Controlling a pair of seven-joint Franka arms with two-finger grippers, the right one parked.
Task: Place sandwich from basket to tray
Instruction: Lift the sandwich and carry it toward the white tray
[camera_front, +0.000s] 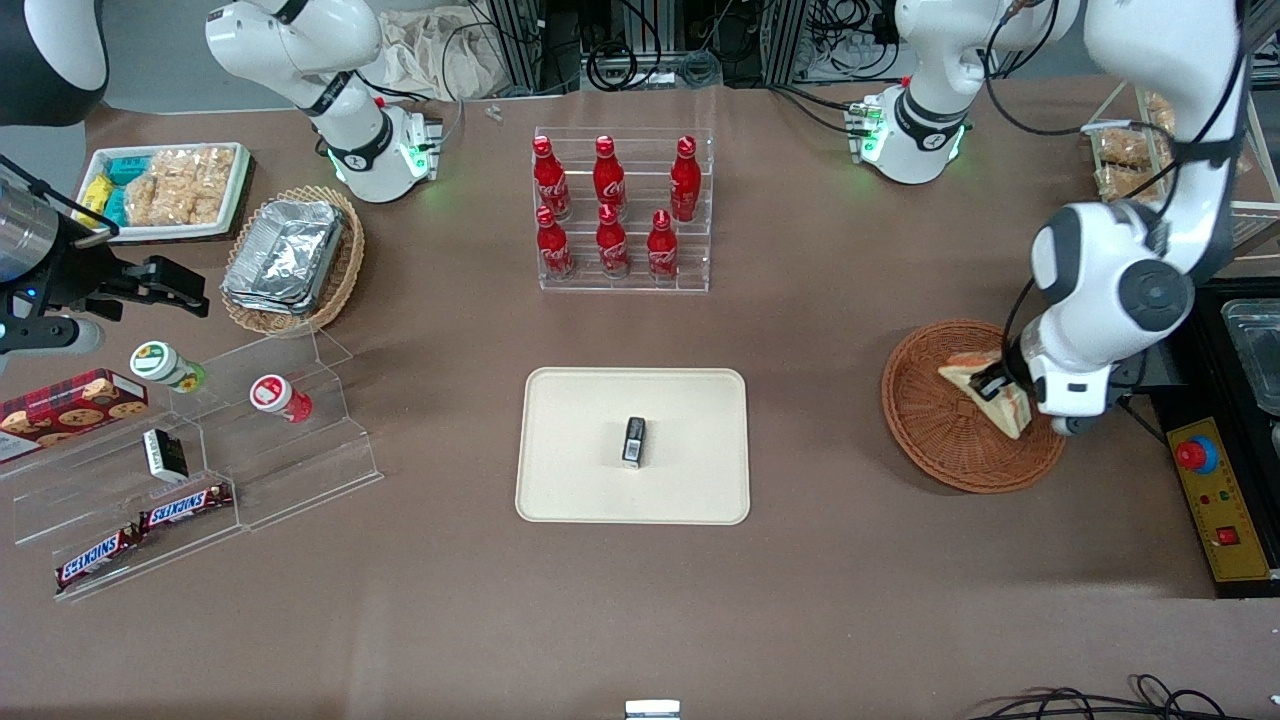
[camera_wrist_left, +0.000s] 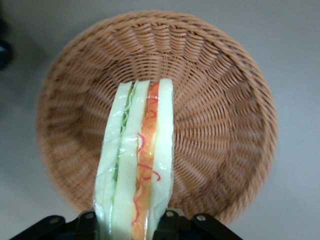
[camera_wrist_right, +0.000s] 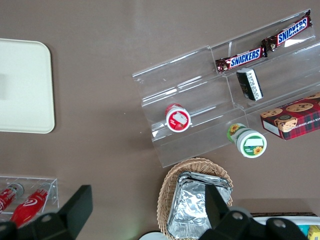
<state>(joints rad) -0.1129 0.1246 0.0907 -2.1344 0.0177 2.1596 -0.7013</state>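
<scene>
Sandwich stands on edge between the fingers of the pincer, clamped at its wrapped end, over the basket; basket rests on the tabletop, well apart from the tray.

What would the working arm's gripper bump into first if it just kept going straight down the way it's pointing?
Most likely the basket. The gripper is shut on the sandwich and points down at the woven floor, so the sandwich's tip would probably touch the wicker first. How high it hangs above the weave is hard to judge.
</scene>
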